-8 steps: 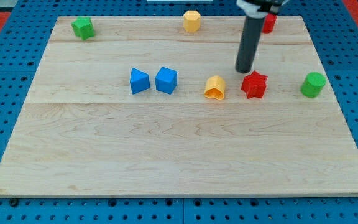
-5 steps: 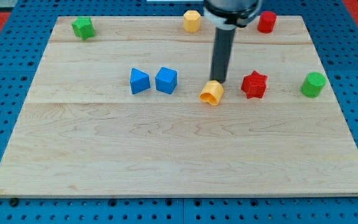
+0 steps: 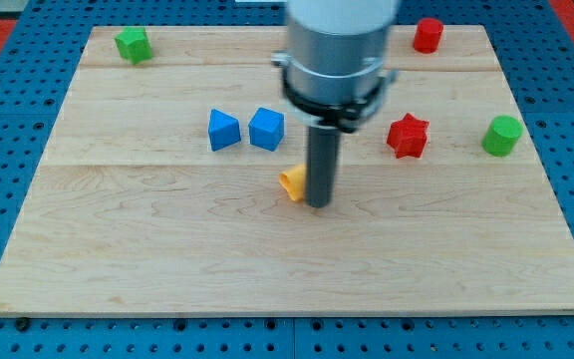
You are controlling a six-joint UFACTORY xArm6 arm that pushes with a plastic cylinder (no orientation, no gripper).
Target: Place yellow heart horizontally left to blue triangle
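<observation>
The yellow heart (image 3: 292, 183) lies near the board's middle, partly hidden behind my rod. My tip (image 3: 318, 204) touches the board right against the heart's right side. The blue triangle (image 3: 223, 130) sits up and to the left of the heart, with a blue cube (image 3: 266, 129) beside it on its right. The heart is below and to the right of both blue blocks.
A red star (image 3: 407, 136) and a green cylinder (image 3: 502, 135) sit at the right. A red block (image 3: 428, 35) is at the top right, a green block (image 3: 134, 44) at the top left. The arm's body hides the top middle of the wooden board (image 3: 167, 249).
My tip swept from beside the red star to the left and down the view. It pushed the yellow heart left and downward, to below the blue cube. The yellow block at the top is now hidden.
</observation>
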